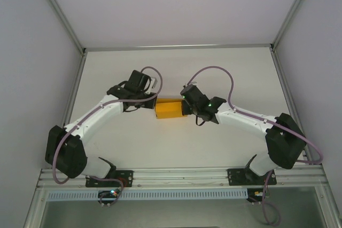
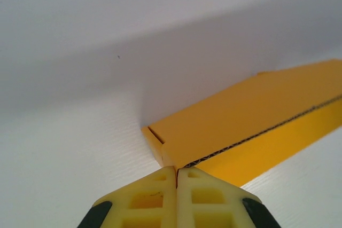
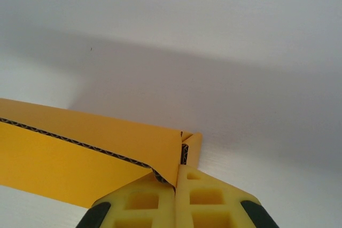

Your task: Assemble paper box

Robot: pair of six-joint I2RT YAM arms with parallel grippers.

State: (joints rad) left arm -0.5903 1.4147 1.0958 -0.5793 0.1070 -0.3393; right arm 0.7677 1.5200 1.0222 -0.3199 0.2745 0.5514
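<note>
The paper box (image 1: 168, 108) is a low orange-yellow card box held above the white table between the two arms. My left gripper (image 1: 153, 102) is at its left end. In the left wrist view its yellow fingers (image 2: 155, 196) are pressed together, and the box's near corner (image 2: 173, 161) runs into the seam at their tips (image 2: 177, 170). My right gripper (image 1: 185, 108) is at the right end. In the right wrist view the box's folded wall (image 3: 107, 142) has its corrugated edge pinched between the tips (image 3: 175, 179).
The white table (image 1: 176, 73) stretches behind and in front of the box. Grey enclosure walls (image 1: 32, 52) stand on the left, right and back. An aluminium rail (image 1: 181, 177) carrying the arm bases runs along the near edge.
</note>
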